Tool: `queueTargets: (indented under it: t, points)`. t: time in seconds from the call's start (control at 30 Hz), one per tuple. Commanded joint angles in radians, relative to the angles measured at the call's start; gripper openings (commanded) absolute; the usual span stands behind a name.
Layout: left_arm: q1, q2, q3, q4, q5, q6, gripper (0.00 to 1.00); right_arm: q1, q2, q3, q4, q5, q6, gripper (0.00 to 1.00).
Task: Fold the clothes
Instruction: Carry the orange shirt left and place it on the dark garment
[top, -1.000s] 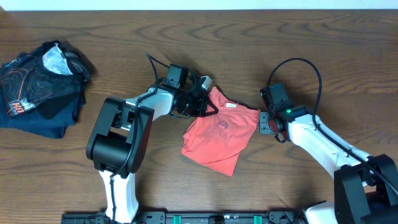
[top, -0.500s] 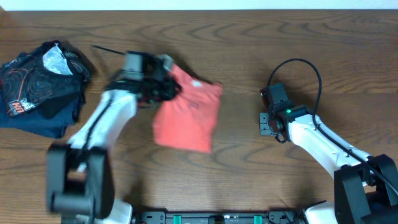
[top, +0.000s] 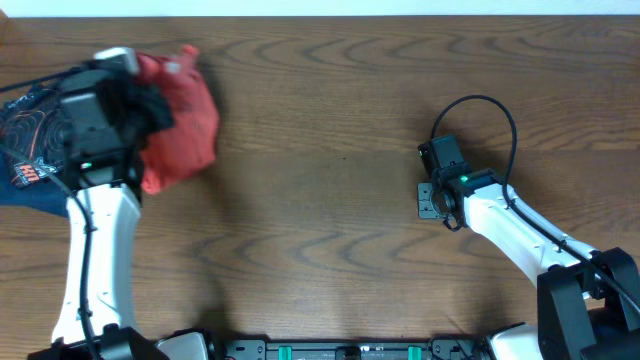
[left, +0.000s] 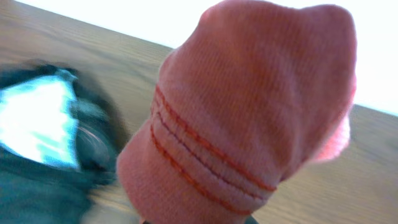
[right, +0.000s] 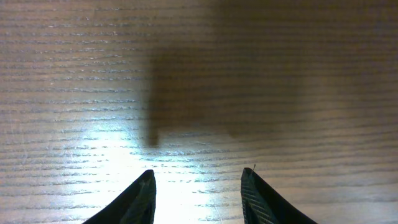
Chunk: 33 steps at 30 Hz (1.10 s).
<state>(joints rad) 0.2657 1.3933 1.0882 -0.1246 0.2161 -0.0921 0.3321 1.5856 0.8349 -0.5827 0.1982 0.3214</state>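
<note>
The left end effector (top: 148, 103) clamps the bunched T-shirt (top: 188, 125) at ten o'clock beside the dark garment (top: 35, 150): lower it flat before releasing; the right end effector (right: 198, 172) gapes empty.

- overhead: fixed high above, looking straight down on the whole worktop (top: 340, 150), the robot's side at 6 o'clock.
- left wrist: pressed close to the coral t-shirt (left: 249, 106), looking low across the worktop; dark garment (left: 37, 155) blurred at 8 o'clock.
- right wrist: close over bare wood, facing steeply down, right hand (right: 197, 177) tips at 6 o'clock.
- shared: overhead's 10 o'clock corner matches the left wrist view; its 3 o'clock side, the right.
</note>
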Motion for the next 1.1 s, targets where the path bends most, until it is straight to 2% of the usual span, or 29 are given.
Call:
queueTargets:
  t: [0.0,0.3,0.5,0.53,0.57,0.63,0.67,0.77,1.07]
  points:
    - [0.089,0.021,0.010,0.117,-0.043,0.021,0.06,-0.006,0.000,0.001,-0.009,0.004,0.000,0.43]
    - [0.277,0.163,0.010,0.345,-0.053,0.021,0.06,-0.006,0.000,0.001,-0.036,0.004,0.000,0.43]
    - [0.417,0.275,0.010,0.385,-0.053,-0.021,0.06,-0.005,0.000,0.001,-0.066,0.003,0.000,0.43]
    - [0.442,0.290,0.010,0.385,-0.053,-0.042,0.09,-0.005,0.000,0.001,-0.068,0.003,0.000,0.43]
    - [0.463,0.303,0.010,0.385,-0.053,-0.067,0.25,-0.005,0.000,0.001,-0.068,0.003,0.000,0.43]
    - [0.502,0.326,0.010,0.385,-0.051,-0.148,0.84,-0.005,0.000,0.001,-0.068,0.003,0.000,0.43]
    - [0.524,0.336,0.010,0.380,-0.039,-0.196,0.99,-0.005,0.000,0.001,-0.068,-0.001,0.000,0.43]
    - [0.575,0.351,0.010,0.388,0.047,-0.286,0.98,-0.006,0.000,0.001,-0.068,-0.018,0.000,0.43]
    - [0.608,0.296,0.058,0.452,0.254,-0.354,0.98,-0.005,0.000,0.001,-0.076,-0.023,0.000,0.43]
